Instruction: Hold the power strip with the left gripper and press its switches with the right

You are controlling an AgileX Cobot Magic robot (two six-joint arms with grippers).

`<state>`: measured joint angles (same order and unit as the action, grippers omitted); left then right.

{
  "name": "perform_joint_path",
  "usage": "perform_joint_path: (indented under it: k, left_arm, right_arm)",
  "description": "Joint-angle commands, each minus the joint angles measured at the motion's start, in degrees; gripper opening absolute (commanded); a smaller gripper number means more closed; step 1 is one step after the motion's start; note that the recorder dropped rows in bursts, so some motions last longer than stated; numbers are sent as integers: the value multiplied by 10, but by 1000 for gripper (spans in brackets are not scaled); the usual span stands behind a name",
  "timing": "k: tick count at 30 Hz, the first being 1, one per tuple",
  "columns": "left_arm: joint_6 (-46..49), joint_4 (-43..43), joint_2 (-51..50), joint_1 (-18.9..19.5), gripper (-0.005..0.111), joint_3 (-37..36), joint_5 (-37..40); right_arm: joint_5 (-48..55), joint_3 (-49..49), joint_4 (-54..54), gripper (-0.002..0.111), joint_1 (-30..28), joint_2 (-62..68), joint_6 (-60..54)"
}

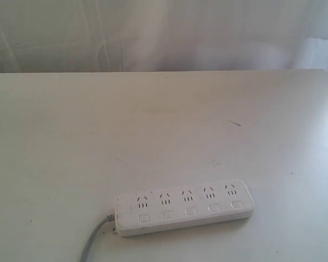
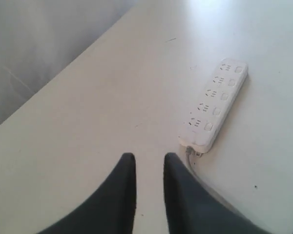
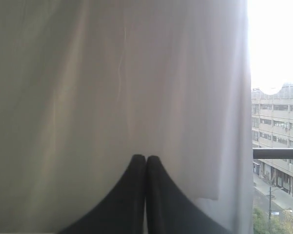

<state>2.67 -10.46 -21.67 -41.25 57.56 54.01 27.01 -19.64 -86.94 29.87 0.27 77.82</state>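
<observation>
The white power strip (image 1: pixel 185 206) lies flat near the front edge of the table, its five sockets in a row above five small switches (image 1: pixel 191 210). Its grey cord (image 1: pixel 93 240) runs off the left end toward the front. In the left wrist view the power strip (image 2: pixel 216 103) lies ahead and to one side of my left gripper (image 2: pixel 150 157), which hangs open above bare table, nothing between its black fingers. My right gripper (image 3: pixel 146 158) is shut, empty, and faces a white curtain. Neither gripper shows in the exterior view.
The pale table (image 1: pixel 153 136) stretches back to a white curtain (image 1: pixel 153 33). In the right wrist view a window (image 3: pixel 276 146) beside the curtain shows buildings outside. The table's far edge (image 2: pixel 63 73) runs diagonally in the left wrist view.
</observation>
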Motion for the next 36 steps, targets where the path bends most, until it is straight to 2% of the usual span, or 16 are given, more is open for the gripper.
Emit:
perform_joint_path:
  k: [1, 4, 7, 11, 14, 21, 27, 36]
  left_arm:
    - [-27, 29, 25, 0, 2, -109, -144]
    - [-41, 33, 25, 0, 0, -173, -242]
    - [-90, 34, 25, 0, 0, -250, -371]
    - [-130, 34, 25, 0, 0, -307, -463]
    - [-135, 40, 25, 0, 0, -349, -499]
    - [-147, 40, 9, 0, 0, -456, -658]
    - [-127, 42, 3, 0, 0, -518, -729]
    - [-27, 150, 3, 0, 0, -552, -740]
  right_arm:
    - [12, 3, 0, 0, 1, -3, -7]
    - [12, 3, 0, 0, 1, -3, -7]
    - [12, 3, 0, 0, 1, -3, -7]
    - [13, 3, 0, 0, -6, -3, -7]
    - [12, 3, 0, 0, -71, -3, -7]
    - [12, 3, 0, 0, -205, -3, -7]
    - [14, 3, 0, 0, -219, -3, -7]
    - [14, 3, 0, 0, -219, -3, -7]
